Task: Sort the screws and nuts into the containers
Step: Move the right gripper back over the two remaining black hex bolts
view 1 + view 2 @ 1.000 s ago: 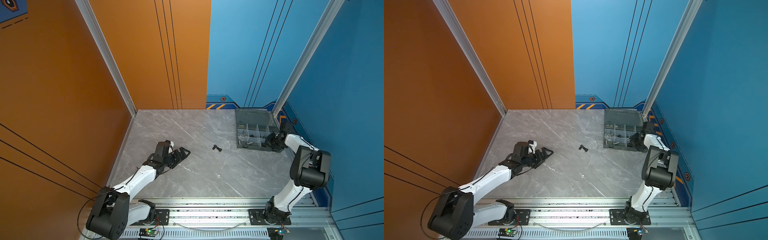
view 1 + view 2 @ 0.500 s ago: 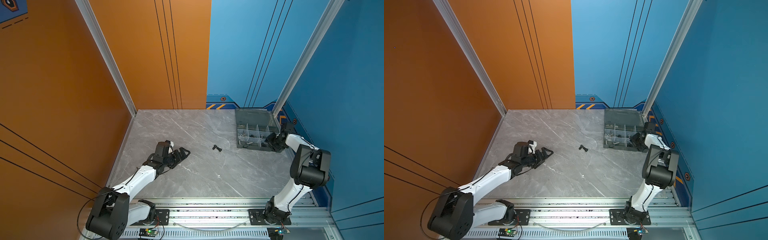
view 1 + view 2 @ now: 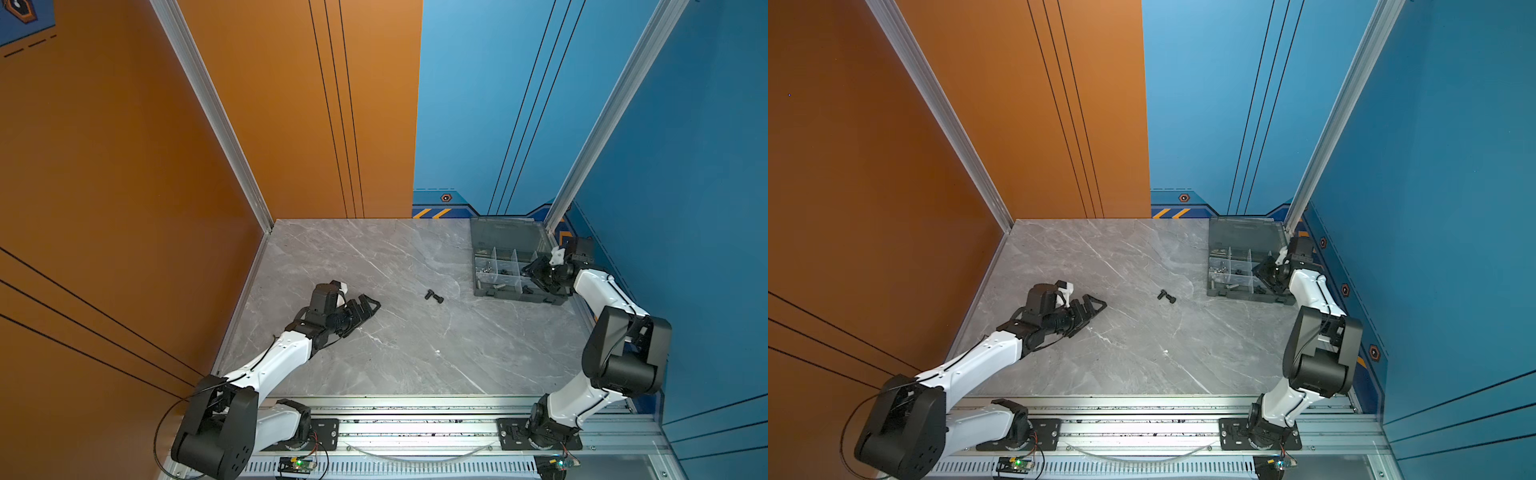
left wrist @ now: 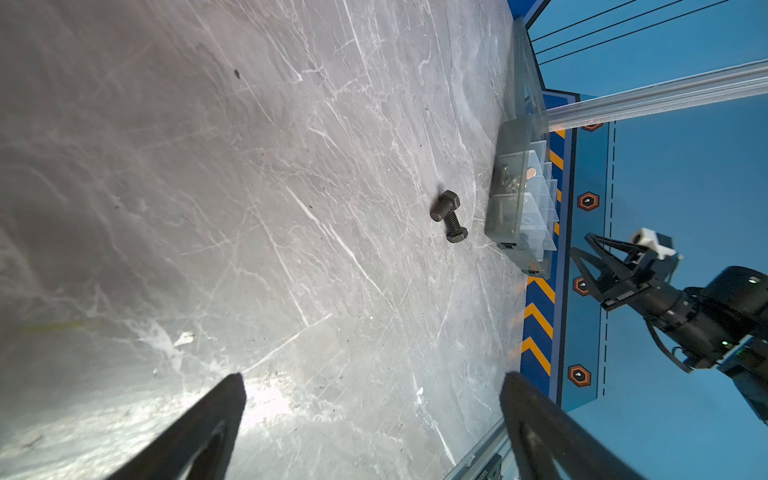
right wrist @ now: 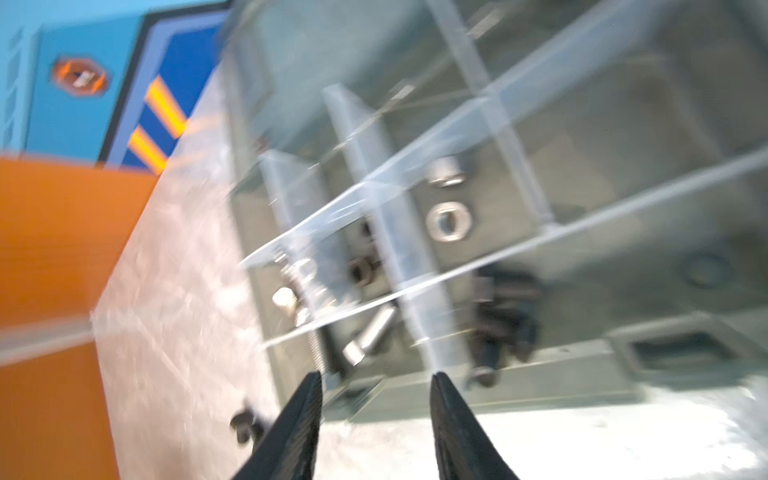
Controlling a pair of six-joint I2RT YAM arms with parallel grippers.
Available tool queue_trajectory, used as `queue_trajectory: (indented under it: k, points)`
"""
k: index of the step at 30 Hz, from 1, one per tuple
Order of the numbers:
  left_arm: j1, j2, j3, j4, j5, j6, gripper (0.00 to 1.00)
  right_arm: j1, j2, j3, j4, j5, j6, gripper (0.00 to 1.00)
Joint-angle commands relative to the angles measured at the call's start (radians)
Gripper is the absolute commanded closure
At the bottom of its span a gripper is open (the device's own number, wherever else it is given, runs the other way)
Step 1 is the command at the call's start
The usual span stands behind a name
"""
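Grey marble-patterned surface (image 3: 374, 357) makes the floor of a booth, with an orange wall (image 3: 166, 145) on the left and blue walls (image 3: 685, 166) at the back and on the right. At its far right corner lies a flat smoky-grey translucent plastic organiser box (image 3: 515, 296). The hinged lid (image 3: 505, 235) is open and lies flat behind the box.

Two matte black hex-head bolts (image 3: 434, 296) lie on the bare surface and touch each other. They are near the front left corner of the box but apart from it, and both top views show them there.

The left gripper (image 3: 372, 304) is low over the surface on the left side. It points toward the two bolts and is well apart from them. Its fingers (image 4: 224, 415) are spread wide, with nothing between them.

The right gripper (image 3: 528, 274) hovers over the near right part of the box. It does not touch the box. The right wrist view is blurred, but its fingertips (image 5: 307, 399) stand apart there, with only air between.

Under them, between the clear dividers (image 5: 357, 137), one compartment holds a silver hex nut (image 5: 449, 220). Another holds a silver bolt (image 5: 370, 336), and a third holds a heap of black bolts (image 5: 505, 316). Some small silver parts (image 5: 299, 291) in a further compartment are too blurred to name.
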Motion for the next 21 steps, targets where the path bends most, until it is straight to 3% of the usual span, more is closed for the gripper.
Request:
queue_trajectory:
  k: [1, 5, 11, 17, 21]
  points:
    - [-0.007, -0.005, 0.011, -0.007, -0.005, 0.006, 0.02, 0.127, -0.054, -0.001, -0.075, -0.015, -0.217, 0.54]
    - [-0.012, 0.006, 0.013, 0.004, -0.001, 0.004, 0.02, 0.301, -0.084, 0.005, -0.097, 0.043, -0.376, 0.52]
    - [-0.018, 0.009, 0.014, 0.009, 0.003, 0.003, 0.02, 0.474, -0.027, 0.063, -0.137, 0.110, -0.533, 0.49]
    - [-0.021, 0.010, 0.018, 0.012, 0.008, 0.005, 0.02, 0.586, 0.106, 0.149, -0.207, 0.231, -0.645, 0.47]
    - [-0.021, 0.010, 0.020, 0.008, 0.010, 0.007, 0.02, 0.622, 0.184, 0.180, -0.208, 0.234, -0.672, 0.47]
